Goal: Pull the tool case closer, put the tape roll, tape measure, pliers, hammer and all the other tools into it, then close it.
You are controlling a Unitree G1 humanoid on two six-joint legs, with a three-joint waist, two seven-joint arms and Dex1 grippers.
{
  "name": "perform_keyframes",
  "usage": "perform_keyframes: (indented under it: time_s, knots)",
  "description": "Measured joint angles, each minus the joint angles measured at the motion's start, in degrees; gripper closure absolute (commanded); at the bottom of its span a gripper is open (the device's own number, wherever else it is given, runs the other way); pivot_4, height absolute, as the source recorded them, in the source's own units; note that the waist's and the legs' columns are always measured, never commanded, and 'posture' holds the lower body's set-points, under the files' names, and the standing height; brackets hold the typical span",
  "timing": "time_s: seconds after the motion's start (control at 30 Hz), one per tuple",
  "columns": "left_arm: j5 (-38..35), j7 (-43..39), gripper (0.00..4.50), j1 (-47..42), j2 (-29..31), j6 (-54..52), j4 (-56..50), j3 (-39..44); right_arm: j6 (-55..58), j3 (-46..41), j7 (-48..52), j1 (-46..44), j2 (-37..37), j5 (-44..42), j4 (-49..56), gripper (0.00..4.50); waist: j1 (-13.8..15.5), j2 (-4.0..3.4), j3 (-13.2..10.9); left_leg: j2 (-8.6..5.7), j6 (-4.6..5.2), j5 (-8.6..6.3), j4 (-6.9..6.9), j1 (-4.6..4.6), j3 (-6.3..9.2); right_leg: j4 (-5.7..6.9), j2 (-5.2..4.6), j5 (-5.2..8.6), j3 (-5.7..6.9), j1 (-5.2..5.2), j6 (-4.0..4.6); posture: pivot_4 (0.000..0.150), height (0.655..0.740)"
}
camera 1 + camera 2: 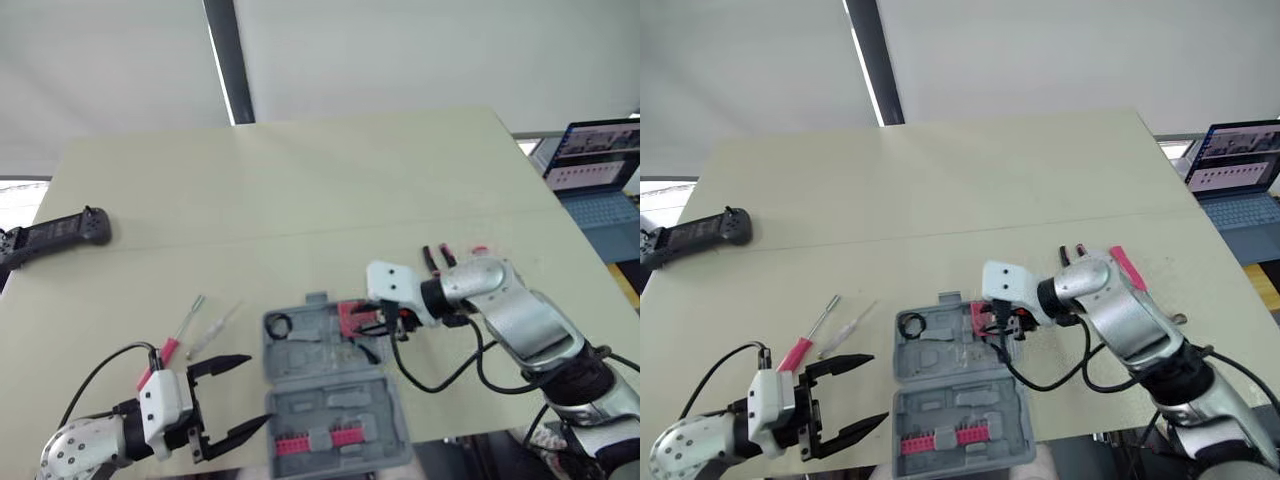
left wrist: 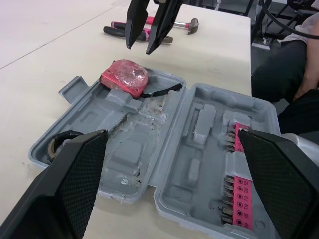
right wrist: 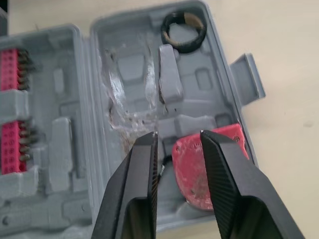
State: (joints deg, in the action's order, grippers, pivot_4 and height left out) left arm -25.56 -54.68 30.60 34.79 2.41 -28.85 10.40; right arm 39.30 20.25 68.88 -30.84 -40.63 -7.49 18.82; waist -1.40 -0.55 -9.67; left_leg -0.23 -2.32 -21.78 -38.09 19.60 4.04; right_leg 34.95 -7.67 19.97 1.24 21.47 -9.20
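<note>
Left gripper [image 1: 258, 390], right gripper [image 2: 139, 50]: jaws open, empty; we might knock the red tape measure [image 2: 124, 77] from the grey plastic tool case [image 2: 199, 129].

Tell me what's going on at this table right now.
The robot is packing an open tool case. The tape roll and the pink tape measure already lie inside it. The right gripper hovers just above the tape measure with its fingers slightly apart, holding nothing. The left gripper is open beside the case. Two screwdrivers, the pliers and the hammer lie out on the table.
</note>
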Motion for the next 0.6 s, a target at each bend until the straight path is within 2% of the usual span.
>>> perform_keyframes:
  time_s: [0.13, 0.3, 0.6]
  knots:
    - [-0.01, 0.01, 0.0, 0.1, 0.02, -0.04, -0.01, 0.0, -11.14, -3.59, -0.18, 5.32, 0.61, -2.18, -5.17, 2.8, 0.02, 0.01, 0.0, 0.01, 0.0, 0.0, -0.01, -0.05, 0.0, 0.0, 0.0, 0.0, 0.01, -0.03, 0.0, 0.15, 0.74]
    - [-0.01, 0.11, 0.0, 0.45, 0.02, -0.05, -0.12, 0.02, -20.39, -5.08, -0.06, 6.7, 3.04, -3.17, -12.1, 2.8, -0.05, 0.01, 0.0, 0.01, 0.0, 0.0, 0.0, -0.1, 0.0, 0.0, 0.01, 0.0, 0.01, -0.07, 0.0, 0.15, 0.74]
    - [-0.02, 0.3, 0.0, 1.37, 0.19, -0.74, -1.58, 0.41, -28.02, -4.89, -0.77, 5.04, 6.57, -1.7, -21.78, 2.8, 0.03, 0.01, 0.0, 0.01, -0.01, 0.0, -0.05, -0.11, 0.02, -0.01, 0.0, 0.0, 0.01, -0.12, 0.0, 0.15, 0.74]
